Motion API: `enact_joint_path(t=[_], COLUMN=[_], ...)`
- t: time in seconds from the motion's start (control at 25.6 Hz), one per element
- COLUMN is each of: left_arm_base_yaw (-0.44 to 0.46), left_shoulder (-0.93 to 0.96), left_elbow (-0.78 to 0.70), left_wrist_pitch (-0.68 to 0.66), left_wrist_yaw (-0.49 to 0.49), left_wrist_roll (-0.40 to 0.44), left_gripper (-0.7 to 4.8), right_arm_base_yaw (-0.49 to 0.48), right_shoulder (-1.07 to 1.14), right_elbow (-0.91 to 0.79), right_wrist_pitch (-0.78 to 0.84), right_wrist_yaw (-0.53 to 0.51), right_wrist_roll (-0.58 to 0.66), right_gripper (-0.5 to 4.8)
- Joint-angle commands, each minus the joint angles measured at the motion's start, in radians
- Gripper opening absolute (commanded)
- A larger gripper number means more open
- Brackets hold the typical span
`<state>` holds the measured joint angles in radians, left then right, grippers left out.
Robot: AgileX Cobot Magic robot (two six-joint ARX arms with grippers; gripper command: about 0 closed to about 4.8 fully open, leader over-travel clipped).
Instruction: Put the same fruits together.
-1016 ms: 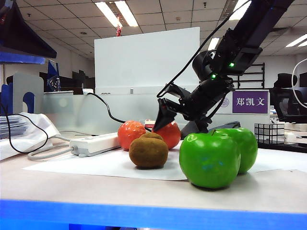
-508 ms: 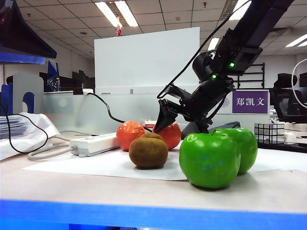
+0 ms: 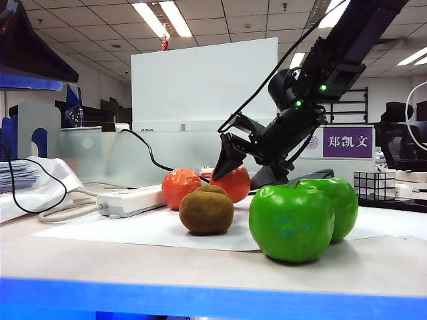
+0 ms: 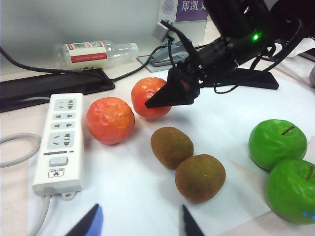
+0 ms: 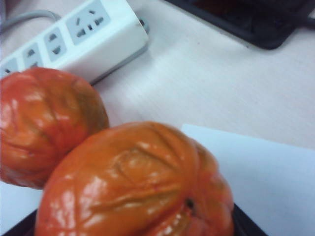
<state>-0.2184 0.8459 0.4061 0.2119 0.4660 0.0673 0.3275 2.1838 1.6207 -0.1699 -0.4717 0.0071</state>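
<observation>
Exterior view shows the right gripper (image 3: 230, 157) down around the far tangerine (image 3: 231, 185), jaws spread wide and holding it (that fruit fills the right wrist view between its fingers). The near tangerine (image 4: 110, 120) sits just beside it, a small gap between them in the left wrist view. Both kiwis (image 4: 187, 163) lie touching, nearer the left gripper (image 4: 140, 223), whose fingers stand partly apart and empty; the green apples (image 4: 285, 164) rest together off to one side. My judgement: all three pairs look grouped, so the right gripper, holding the tangerine, needs only to set it down, let go and lift clear.
</observation>
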Motion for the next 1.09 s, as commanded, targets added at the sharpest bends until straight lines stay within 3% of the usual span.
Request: enact_joint_path(t=[0.04, 0.82, 1.09], left_arm_base_yaw=[0.002, 0.002, 0.002], left_shoulder=[-0.002, -0.002, -0.002], left_elbow=[0.005, 0.006, 0.005], left_wrist_pitch=[0.006, 0.007, 0.006], left_wrist_yaw=[-0.002, 0.002, 0.002], left_wrist_roll=[0.004, 0.003, 0.004], left_gripper=[2.05, 2.1, 2.11], right_arm_base_yaw=[-0.001, 0.001, 0.002], right_shoulder=[-0.021, -0.018, -0.033], right_elbow=[0.006, 0.006, 0.008], right_wrist_pitch=[0.016, -0.042, -0.035], right_wrist_yaw=[-0.007, -0.048, -0.079], right_wrist_roll=[0.0, -0.019, -0.108], right_gripper=[4.79, 4.79, 4.79])
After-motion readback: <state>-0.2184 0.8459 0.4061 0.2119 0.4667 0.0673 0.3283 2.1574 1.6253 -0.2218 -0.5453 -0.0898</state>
